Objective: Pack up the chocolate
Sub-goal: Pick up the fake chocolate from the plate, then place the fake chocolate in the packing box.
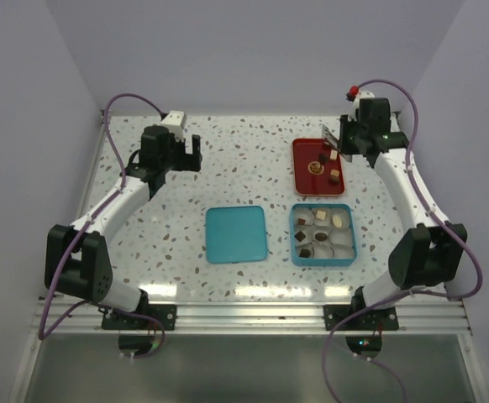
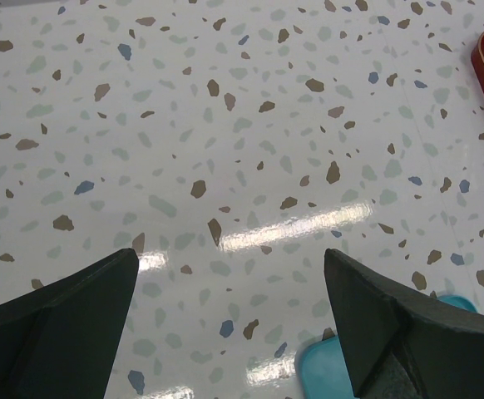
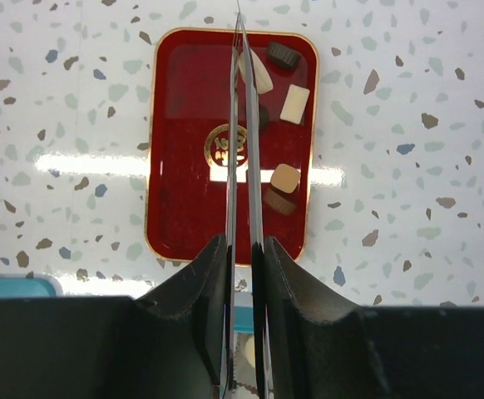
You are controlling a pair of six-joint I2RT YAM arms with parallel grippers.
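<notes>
On the bench, at 12 o'clock from the box, the tray is set, and loose chocolate is seen on it. The right gripper is clamped on tweezers. Their blades are nearly together and run along the tray's long axis toward 12 o'clock. Whether anything is pinched at the tips cannot be told.

From the blades, the loose pieces are all found on the 1-to-3 o'clock side. A dark piece lies farthest out. A cream piece lies just beside the blade, its long axis tipped from 11 to 5 o'clock. A light brown piece lies nearer, touching a dark brown one. Another dark piece is half hidden behind the blades. The next pick is judged to need a small shift toward 3 o'clock, with the blades let apart first.

The box is lined with paper cups. About five appear filled, mostly along its 12 o'clock row and 9 o'clock column. The lid is laid at 9 o'clock from the box.

The left gripper is held wide apart on nothing, at 11 o'clock from the lid, well apart from the chocolate. The right arm is nearer.
</notes>
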